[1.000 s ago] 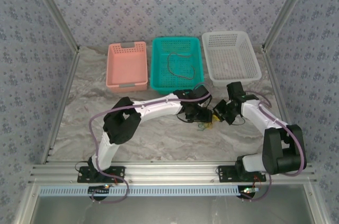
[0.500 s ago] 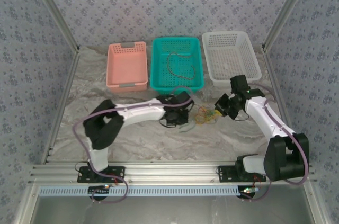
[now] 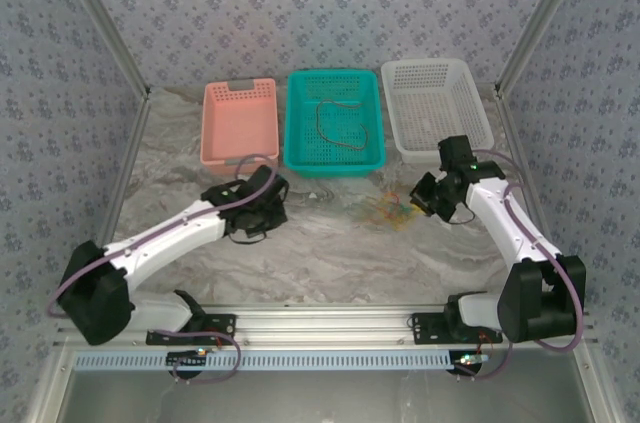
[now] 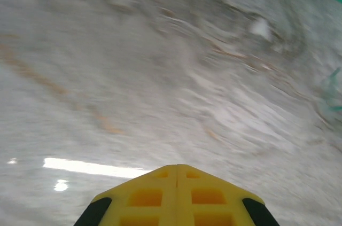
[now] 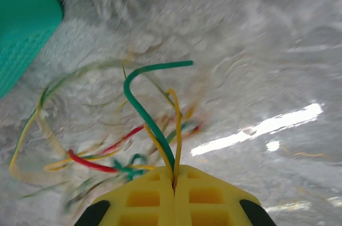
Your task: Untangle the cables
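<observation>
Marbled table (image 3: 330, 263), right fingers (image 5: 144, 199) tight on green and yellow cables (image 5: 160, 65), left fingers (image 4: 144, 199) together.

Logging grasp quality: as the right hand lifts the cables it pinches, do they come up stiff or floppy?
Probably floppy: the green cable curves loosely out of the right hand. Likely light, and the rest of the tangle comes along, since strands cross.

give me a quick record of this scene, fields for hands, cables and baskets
left hand: shut, empty, over bare table
right hand: shut on green cable and yellow cable
cable tangle: hanging from right hand
teal basket: one dark cable inside
pink basket: no cable seen
white basket: no cable seen
</observation>
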Controlling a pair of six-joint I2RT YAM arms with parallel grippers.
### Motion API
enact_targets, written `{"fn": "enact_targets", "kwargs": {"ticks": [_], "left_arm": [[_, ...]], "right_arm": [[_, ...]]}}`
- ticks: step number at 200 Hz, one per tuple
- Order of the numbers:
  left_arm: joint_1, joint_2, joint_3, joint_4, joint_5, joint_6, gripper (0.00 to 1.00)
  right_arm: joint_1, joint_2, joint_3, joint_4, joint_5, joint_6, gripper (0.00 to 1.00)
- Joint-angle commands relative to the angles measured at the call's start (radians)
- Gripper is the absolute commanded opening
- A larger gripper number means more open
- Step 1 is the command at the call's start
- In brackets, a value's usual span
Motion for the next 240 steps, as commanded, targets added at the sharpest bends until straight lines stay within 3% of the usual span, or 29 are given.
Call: {"fn": "enact_targets", "kwargs": {"ticks": [1,45,83,90,111,147,202,240], "left_arm": [[0.062,-0.077,-0.037,-0.137,-0.045,0.019,0.00],[0.095,-0.127,-0.060,-0.103,0.022,0.008,0.00],[0.058,-0.114,-0.042,0.053,0.152,-0.034,0.00],[0.040,-0.098,-0.027,0.082,0.175,-0.047,0.07],[-0.043,-0.031,0.043,0.146,0.205,-0.092,0.43],[-0.165,0.088,0.133,0.333,0.269,-0.095,0.61],[-0.197,0.180,0.180,0.294,0.241,0.061,0.69],[-0.202,0.248,0.153,0.377,0.284,0.070,0.62]], "right_arm": [[-0.039,-0.009,0.031,-0.039,0.064,-0.034,0.00],[-0.020,0.020,0.026,-0.008,0.035,-0.026,0.00],[0.044,0.019,0.038,0.036,-0.045,-0.001,0.00],[0.067,0.018,0.045,0.057,-0.079,0.000,0.00],[0.157,0.021,0.071,0.113,-0.160,0.012,0.00],[0.278,0.054,0.073,0.221,-0.307,0.075,0.00],[0.312,0.136,0.077,0.269,-0.420,0.052,0.00],[0.313,0.157,0.073,0.276,-0.450,0.055,0.00]]}}
